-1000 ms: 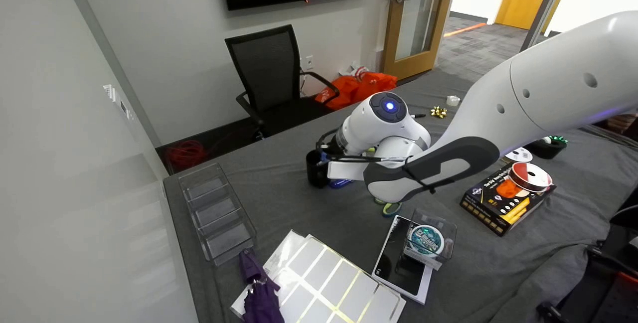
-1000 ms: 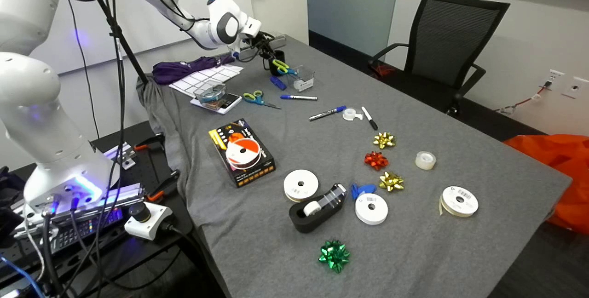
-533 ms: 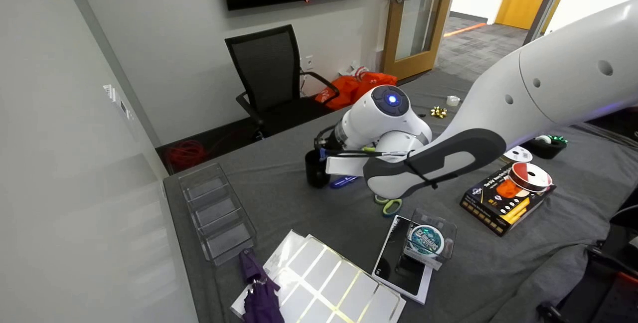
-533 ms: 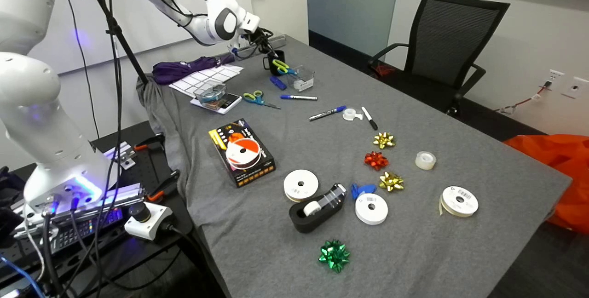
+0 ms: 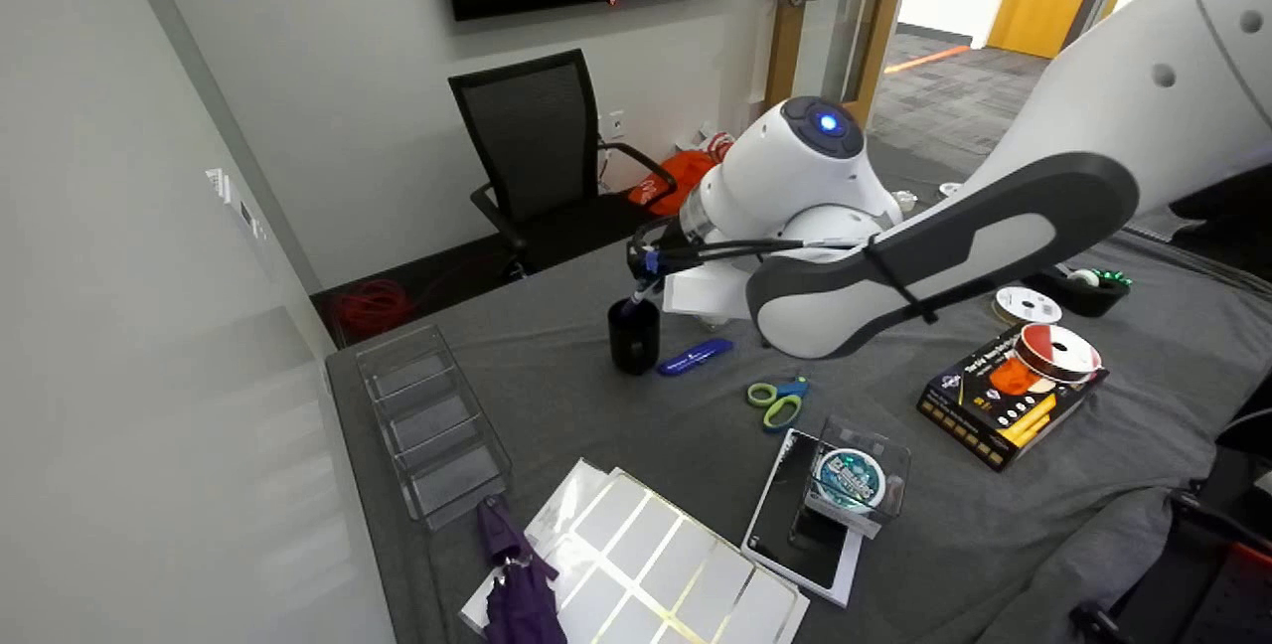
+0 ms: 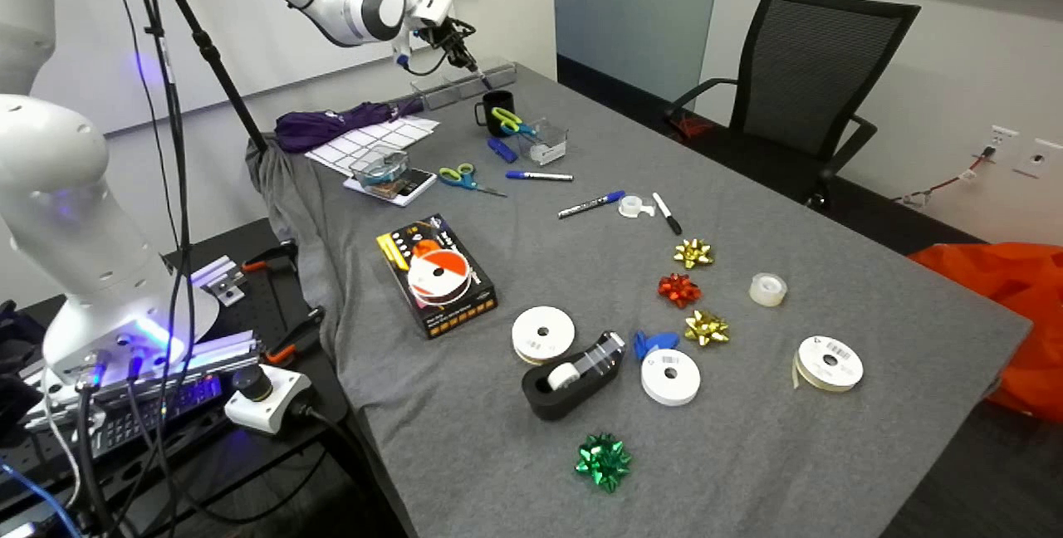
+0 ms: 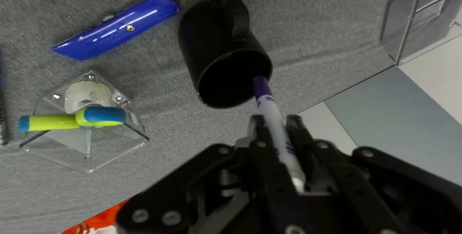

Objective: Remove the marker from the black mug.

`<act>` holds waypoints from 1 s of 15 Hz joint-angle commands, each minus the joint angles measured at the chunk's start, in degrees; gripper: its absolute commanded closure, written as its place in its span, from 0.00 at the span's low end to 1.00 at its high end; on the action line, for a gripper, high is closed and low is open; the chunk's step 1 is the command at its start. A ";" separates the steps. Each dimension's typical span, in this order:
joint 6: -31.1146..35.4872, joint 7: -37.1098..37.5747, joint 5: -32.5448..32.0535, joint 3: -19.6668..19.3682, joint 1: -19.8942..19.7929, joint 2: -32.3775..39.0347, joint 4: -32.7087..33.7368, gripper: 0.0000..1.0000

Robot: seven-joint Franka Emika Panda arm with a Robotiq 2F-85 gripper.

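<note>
The black mug stands upright on the grey cloth; it also shows in an exterior view and, mouth towards the camera, in the wrist view. My gripper is shut on a white marker with a purple end. The marker lies lengthwise between the fingers, purple end pointing out towards the mug's mouth. In both exterior views the gripper is above the mug, tilted, with the marker slanting down to the rim. I cannot tell whether the purple tip is inside the rim or just above it.
A blue box cutter and a clear holder with green-blue scissors lie close to the mug. A clear divided tray is at the table's end. Other scissors, papers and a purple umbrella lie nearby.
The gripper has risen from the mug and moved back towards the robot base, drawing the marker upward with it. The mug and other table items have stayed in place.
</note>
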 commanded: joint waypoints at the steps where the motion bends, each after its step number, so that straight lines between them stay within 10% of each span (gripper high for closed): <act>1: -5.13 -5.31 -1.36 3.08 -2.18 -10.17 -7.82 0.95; 15: -34.76 -5.89 -47.28 8.94 -16.68 -23.66 -13.76 0.95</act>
